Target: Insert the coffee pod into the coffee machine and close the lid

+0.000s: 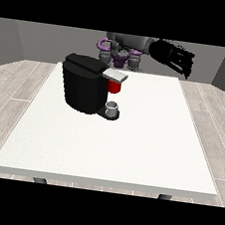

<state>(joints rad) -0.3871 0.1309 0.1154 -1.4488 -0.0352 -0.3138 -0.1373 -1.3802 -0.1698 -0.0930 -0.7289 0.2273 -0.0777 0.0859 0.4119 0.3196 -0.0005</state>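
— Over on the white counter (pixel 129 152), toward its far end and the view's left, stands the coffee machine (pixel 85 83). Do you see it?

— I do. Black body, with a grey lid (pixel 115 75) sticking out toward the middle of the counter. The lid looks lowered, nearly flat.

— And the coffee pod?

— Something red sits right under that grey lid, at the machine's head. I take that for the coffee pod (pixel 115 87), tucked into the machine just below the lid.

— What is the small thing lower down?

— A little grey cup (pixel 112 107) on the machine's base, straight beneath the red piece.

— Where is the robot?

— Behind the counter's far edge, its torso (pixel 124 48) small, grey with some purple. One arm reaches up and out to the view's right.

— The robot hand?

— The robot hand at the view's right (pixel 180 60) is black, held up in the air beyond the counter's far edge, well apart from the machine and touching nothing. Its fingers look stretched out and spread, pointing down and to the right, with nothing in them.

— And the other one?

— I cannot find the robot hand at the view's left. The machine stands in front of that side of the robot, so it may be hidden.

— Anything else around?

— Pale wooden floor (pixel 18 82) on both sides of the counter, and grey walls behind.
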